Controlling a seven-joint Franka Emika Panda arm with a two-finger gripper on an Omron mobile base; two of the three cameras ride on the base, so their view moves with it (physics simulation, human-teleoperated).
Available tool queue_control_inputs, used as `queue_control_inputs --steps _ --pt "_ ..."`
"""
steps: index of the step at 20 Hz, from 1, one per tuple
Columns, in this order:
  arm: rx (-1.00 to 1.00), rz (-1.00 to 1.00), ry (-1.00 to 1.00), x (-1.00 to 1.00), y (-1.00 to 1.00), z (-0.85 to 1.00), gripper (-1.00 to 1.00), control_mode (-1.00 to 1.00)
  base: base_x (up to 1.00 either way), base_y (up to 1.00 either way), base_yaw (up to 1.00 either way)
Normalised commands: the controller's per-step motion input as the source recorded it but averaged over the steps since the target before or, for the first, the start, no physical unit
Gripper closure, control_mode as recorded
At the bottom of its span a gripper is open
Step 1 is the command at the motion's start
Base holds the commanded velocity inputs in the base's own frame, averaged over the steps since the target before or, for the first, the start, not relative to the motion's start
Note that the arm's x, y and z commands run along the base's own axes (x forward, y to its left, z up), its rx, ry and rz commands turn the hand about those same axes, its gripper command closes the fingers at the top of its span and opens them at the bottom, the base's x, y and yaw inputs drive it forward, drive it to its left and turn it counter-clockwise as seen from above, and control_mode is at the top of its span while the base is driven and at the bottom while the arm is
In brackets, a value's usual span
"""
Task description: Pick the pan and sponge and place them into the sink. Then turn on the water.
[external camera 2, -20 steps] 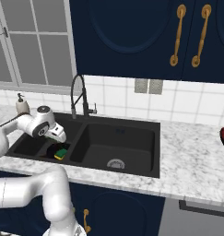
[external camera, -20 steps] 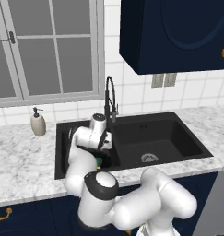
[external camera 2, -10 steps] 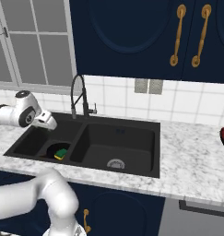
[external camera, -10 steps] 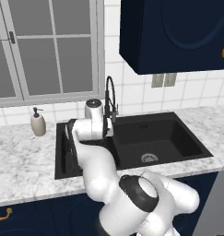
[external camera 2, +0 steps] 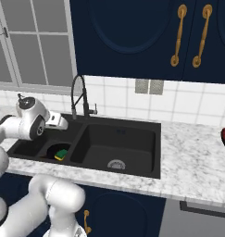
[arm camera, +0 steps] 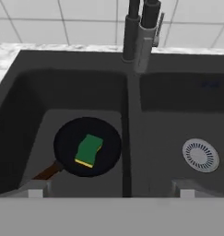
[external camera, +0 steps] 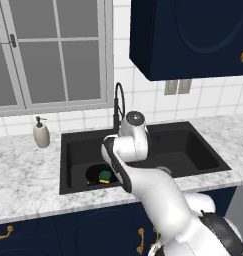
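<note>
Pan (arm camera: 87, 146) and sponge (arm camera: 89, 150) already in left sink (arm camera: 21, 92) basin below spread, empty end effector (arm camera: 109, 190), now risen toward faucet (arm camera: 140, 32); water next.

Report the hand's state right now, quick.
Hand: open, holding nothing, above the sink.

The sponge (external camera 2: 62, 153) lies in the pan (external camera 2: 56, 151) in the sink's (external camera 2: 132, 172) left basin, below the white arm.
</note>
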Motion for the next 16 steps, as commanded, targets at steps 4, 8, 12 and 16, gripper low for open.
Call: queue_control_inputs --steps 4,8,12,16 --pt "0.0 0.14 -0.29 -0.31 -0.99 0.34 -1.0 -1.0 0.0 0.0 0.0" --pt "0.08 0.12 -0.26 0.0 -0.96 0.06 -1.0 -1.0 0.0 0.0 0.0" --pt "0.09 0.13 -0.3 0.0 -0.77 0.25 -1.0 -1.0 0.0 0.0 0.0" --pt "0.09 0.13 -0.3 0.01 -0.67 0.33 -1.0 -1.0 0.0 0.0 0.0"
